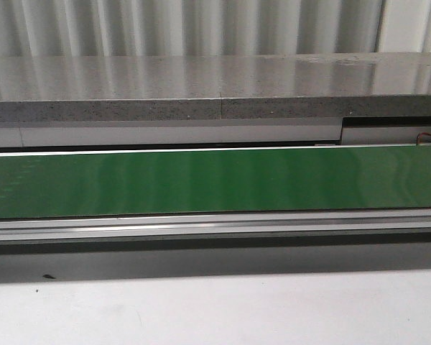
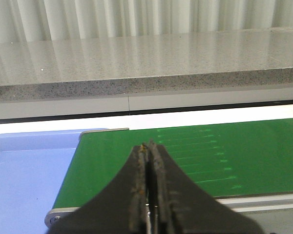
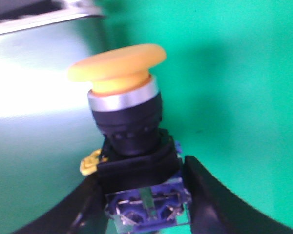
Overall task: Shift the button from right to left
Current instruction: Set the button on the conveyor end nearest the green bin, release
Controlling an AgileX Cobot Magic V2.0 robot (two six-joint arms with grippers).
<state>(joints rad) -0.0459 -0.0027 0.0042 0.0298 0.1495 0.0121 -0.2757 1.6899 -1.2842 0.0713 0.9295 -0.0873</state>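
Right wrist view: nearest the camera, the black right gripper (image 3: 146,195) is closed onto the boxy blue-grey contact block of the button (image 3: 132,141), one finger (image 3: 85,204) pressing each flank. Above the block sit a black square body with a small yellow tab at one corner, a round black collar, a silver ring and the wide yellow-orange mushroom cap, which points away from the camera and leans slightly. Behind the button lies the smooth green conveyor belt (image 3: 244,73), with a bright glare patch on one side and a strip of metal frame at the far corner. Whether the block's base touches the belt cannot be told.

In the left wrist view, the black left gripper (image 2: 148,161) has its two worn fingers pressed together with nothing between them. Beyond them runs the green belt (image 2: 234,151), its end roller near a pale blue flat tray (image 2: 24,170), then a white strip, and a speckled grey stone countertop (image 2: 136,63) before pale vertical curtains (image 2: 136,17).

The front view shows a white table surface (image 1: 215,309) closest, then the aluminium conveyor rail (image 1: 215,226), the green belt, the grey countertop and the curtains. Neither arm nor the button appears there.
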